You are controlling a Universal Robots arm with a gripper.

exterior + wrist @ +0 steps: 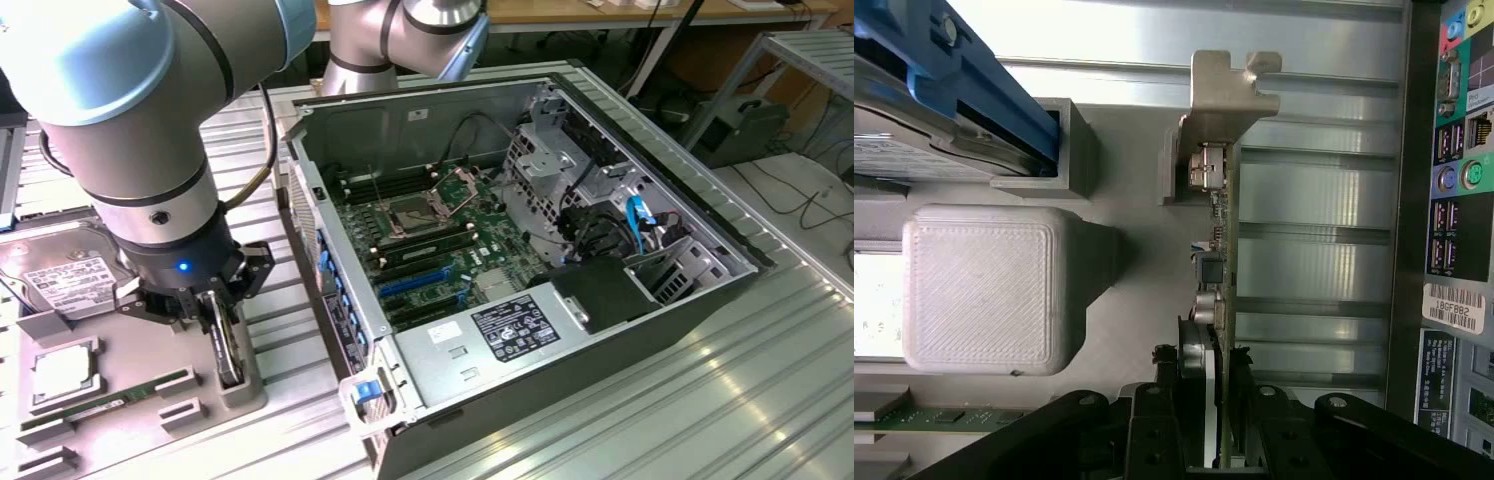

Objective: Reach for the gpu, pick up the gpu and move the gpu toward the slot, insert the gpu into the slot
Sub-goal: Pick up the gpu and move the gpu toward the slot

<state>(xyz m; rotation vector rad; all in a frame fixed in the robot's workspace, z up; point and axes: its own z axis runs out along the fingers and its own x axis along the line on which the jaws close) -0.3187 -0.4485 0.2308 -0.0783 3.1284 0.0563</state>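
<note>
**Over on the parts tray: jaws clamped on the gpu, card not lifted yet**

On the exterior view's left, just beside the open PC case (601, 400), the arm (134, 150) hangs straight down over a grey tray (147, 345). The gpu (230, 350) stands on edge there with its lower edge down in a grey holder (248, 390), and the jaws straddle it from above.

The wrist view is the better look. The gpu (1220, 290) runs edge-on between the two black jaws, one against each face, so they read as closed on the card. Its silvery bracket (1229, 95) is at the end away from the jaws, right beside a grey post of the holder (1172, 170). The case's rear port panel (1454, 200) shows along one side.

The slot (407, 284), a blue strip on the motherboard inside the case, is well apart from the card, off toward the exterior view's right.

Also on the tray are a hard drive (60, 280) beside the arm and a green memory stick (107, 400) standing on edge in grey holders nearer the camera. Everything sits on a ribbed metal counter (747, 400).
</note>
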